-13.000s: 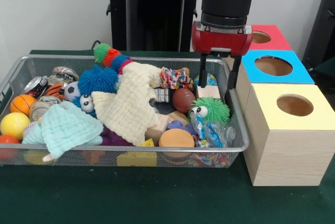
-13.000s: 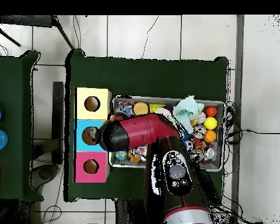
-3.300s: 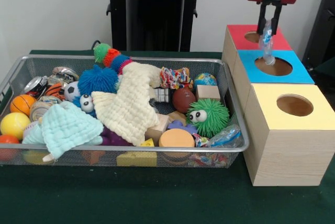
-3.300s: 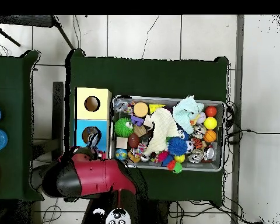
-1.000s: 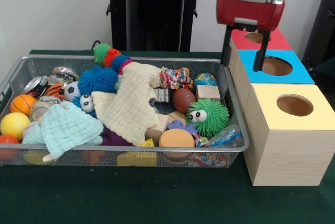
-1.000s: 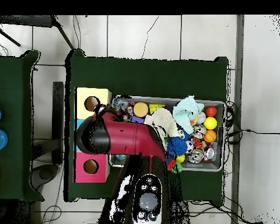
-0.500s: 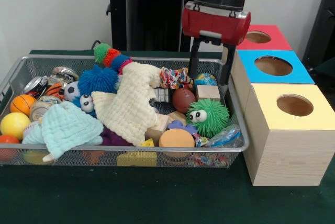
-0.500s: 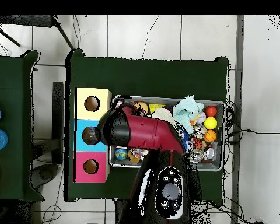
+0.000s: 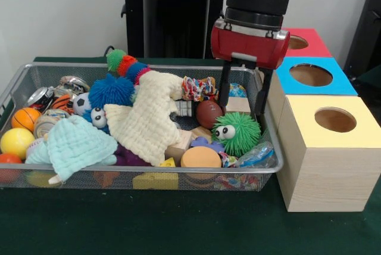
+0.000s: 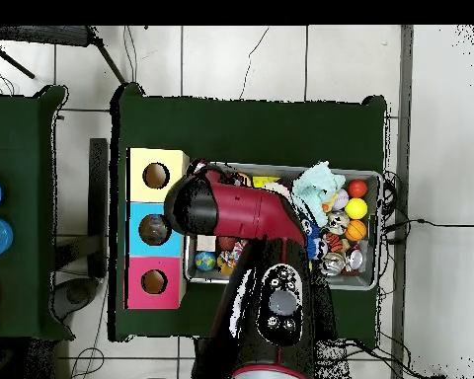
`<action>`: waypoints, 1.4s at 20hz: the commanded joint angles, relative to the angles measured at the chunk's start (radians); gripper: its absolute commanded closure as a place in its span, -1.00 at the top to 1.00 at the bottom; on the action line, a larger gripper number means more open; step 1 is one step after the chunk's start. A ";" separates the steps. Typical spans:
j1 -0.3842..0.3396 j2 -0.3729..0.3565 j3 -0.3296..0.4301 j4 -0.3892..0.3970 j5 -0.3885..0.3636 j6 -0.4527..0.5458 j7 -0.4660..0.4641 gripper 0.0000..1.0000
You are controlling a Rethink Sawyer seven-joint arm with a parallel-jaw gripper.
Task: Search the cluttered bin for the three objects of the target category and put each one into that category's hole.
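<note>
Three holed boxes: red (image 9: 303, 42), blue (image 9: 312, 76), yellow (image 9: 330, 148); one wire bin (image 9: 24, 79); two cloths.

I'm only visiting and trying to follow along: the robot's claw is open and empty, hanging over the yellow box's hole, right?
Not quite. The gripper is open and empty, but it hangs over the wire bin, just above the fuzzy green toy with eyes, not over the yellow box. The front view shows this.

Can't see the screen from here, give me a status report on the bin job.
Pincer open, empty, low over bin's box end. Crinkly wrapper lies in the near corner. Green fuzzy ball sits right below, crowding it.
</note>
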 commanded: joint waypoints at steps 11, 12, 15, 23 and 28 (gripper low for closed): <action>0.002 0.155 0.015 -0.128 -0.022 -0.025 0.106 1.00; 0.002 0.159 0.012 -0.131 -0.025 -0.032 0.106 1.00; 0.000 0.167 0.014 -0.144 -0.027 -0.034 0.101 1.00; 0.012 0.210 -0.001 -0.174 -0.024 -0.065 0.119 1.00; 0.004 0.221 0.029 -0.179 -0.018 -0.069 0.110 1.00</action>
